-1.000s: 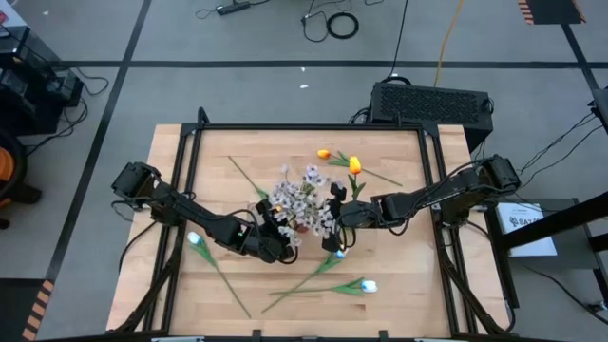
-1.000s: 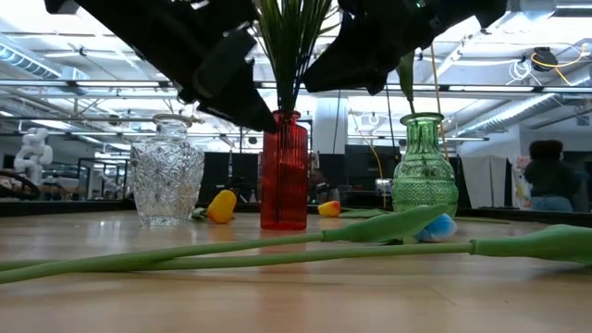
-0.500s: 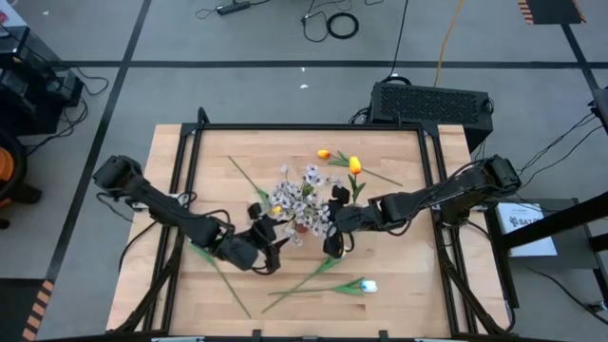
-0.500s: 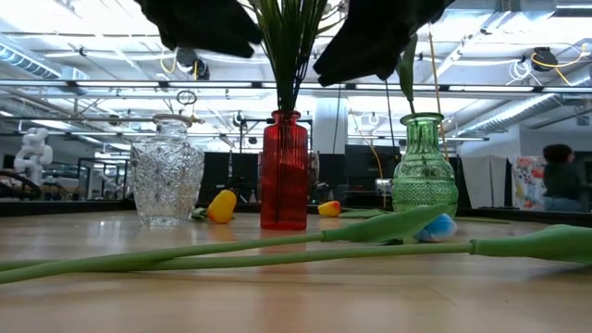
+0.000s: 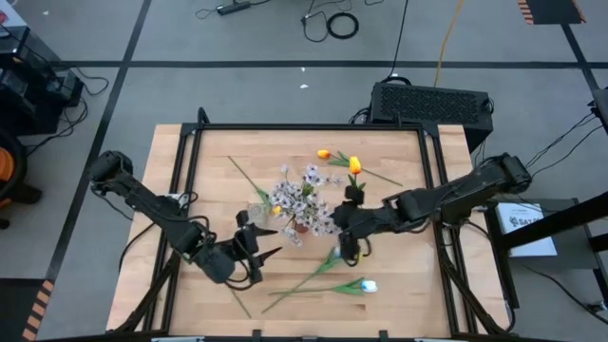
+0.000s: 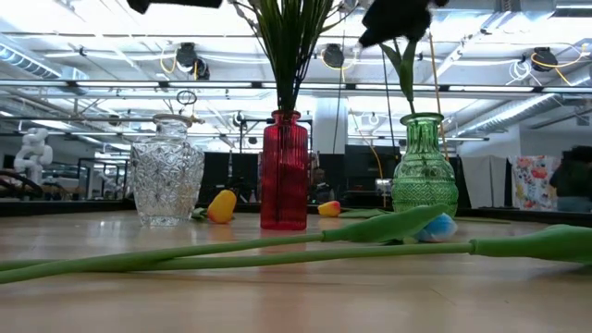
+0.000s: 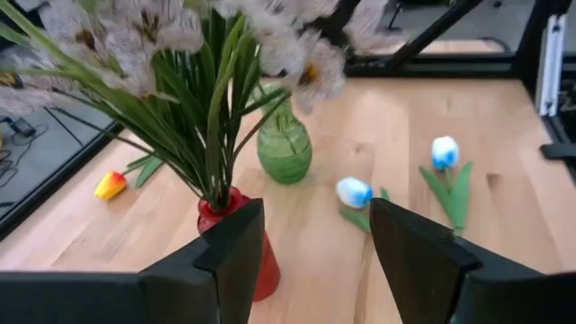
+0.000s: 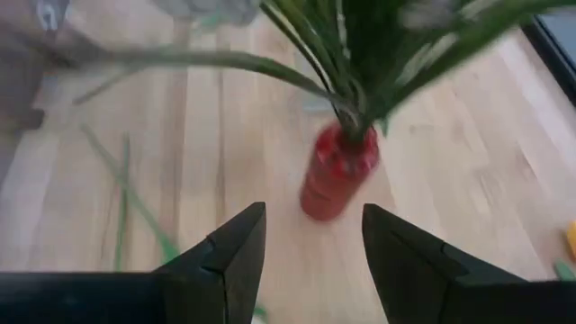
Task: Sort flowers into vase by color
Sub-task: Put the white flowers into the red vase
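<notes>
red vase: pink-white blossoms, centre | green vase: one stem | clear vase: contents unclear | left hand, right hand: fingers apart, empty

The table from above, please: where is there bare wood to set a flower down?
Bare wood lies along the table's far edge left of the orange tulips, and in the near right corner beyond the blue tulip. The middle, around the red vase and both grippers, is crowded.

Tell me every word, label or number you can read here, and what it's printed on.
White box beside the table's right edge: dark lettering, too small to read.
Colourful poster in the room behind: no legible words.
Vases, flowers, arms and table: no readable text.
</notes>
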